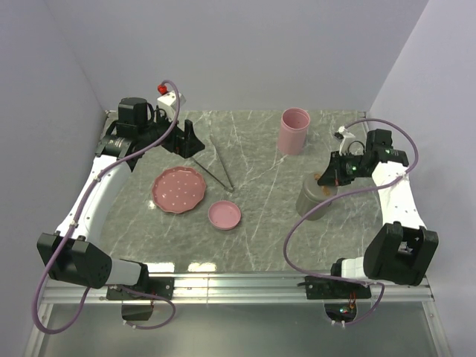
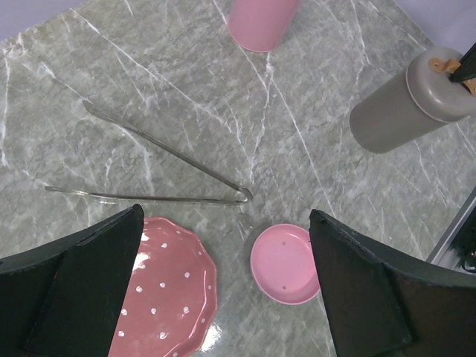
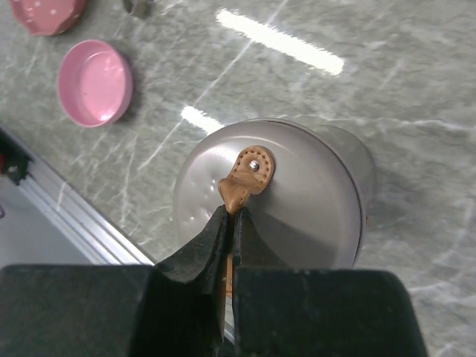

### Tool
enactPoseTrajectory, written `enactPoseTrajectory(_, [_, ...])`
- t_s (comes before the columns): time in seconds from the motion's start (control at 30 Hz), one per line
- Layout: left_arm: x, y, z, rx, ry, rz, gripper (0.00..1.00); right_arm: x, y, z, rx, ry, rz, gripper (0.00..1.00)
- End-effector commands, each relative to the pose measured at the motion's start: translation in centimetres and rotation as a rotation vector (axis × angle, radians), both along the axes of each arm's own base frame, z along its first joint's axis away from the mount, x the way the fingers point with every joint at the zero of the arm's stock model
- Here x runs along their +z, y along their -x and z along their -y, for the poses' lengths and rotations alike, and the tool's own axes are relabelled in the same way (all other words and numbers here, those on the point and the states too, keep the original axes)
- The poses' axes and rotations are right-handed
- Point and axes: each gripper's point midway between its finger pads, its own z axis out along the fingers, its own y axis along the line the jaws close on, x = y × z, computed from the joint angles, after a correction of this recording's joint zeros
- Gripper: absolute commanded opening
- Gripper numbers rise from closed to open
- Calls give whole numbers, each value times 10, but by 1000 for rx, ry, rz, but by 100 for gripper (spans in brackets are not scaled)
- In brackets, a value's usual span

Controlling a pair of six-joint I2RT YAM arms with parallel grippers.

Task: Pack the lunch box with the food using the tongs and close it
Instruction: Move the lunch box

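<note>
Right jaws on tan tab (image 3: 250, 173) — tongs (image 2: 163, 147) flat

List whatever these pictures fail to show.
Grey container interior: its lid covers it in every view.
Pink cup inside: own wall hides it from above; left wrist view crops the cup.
Pink plate: left wrist view, partly behind a finger of the left tool.
Food: seen in no view.

We take this for a robotics lab cell: plain lilac panels (image 1: 238, 52) box in a marble-patterned table (image 1: 260, 223) (aluminium rail (image 1: 245, 281) along its near edge), where a left arm (image 1: 93, 190) and right arm (image 1: 401, 201) are bolted.
</note>
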Motion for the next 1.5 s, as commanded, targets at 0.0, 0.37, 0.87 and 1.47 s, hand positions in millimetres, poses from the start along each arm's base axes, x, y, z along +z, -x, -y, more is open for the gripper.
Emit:
enactPoseTrajectory(0.0, [7, -3, 3, -14, 31, 18, 99, -23, 43, -13, 48, -2, -161, 0])
enactPoseTrajectory(0.37, [5, -3, 3, -9, 33, 13, 99, -24, 63, -42, 151, -53, -174, 0])
enactPoseTrajectory(0.87, [4, -1, 0, -2, 32, 15, 99, -21, 95, -104, 449, -155, -227, 0])
enactPoseTrajectory(1.47, [-1, 1, 1, 3, 68, -22, 99, -26, 132, -144, 669, -193, -271, 0])
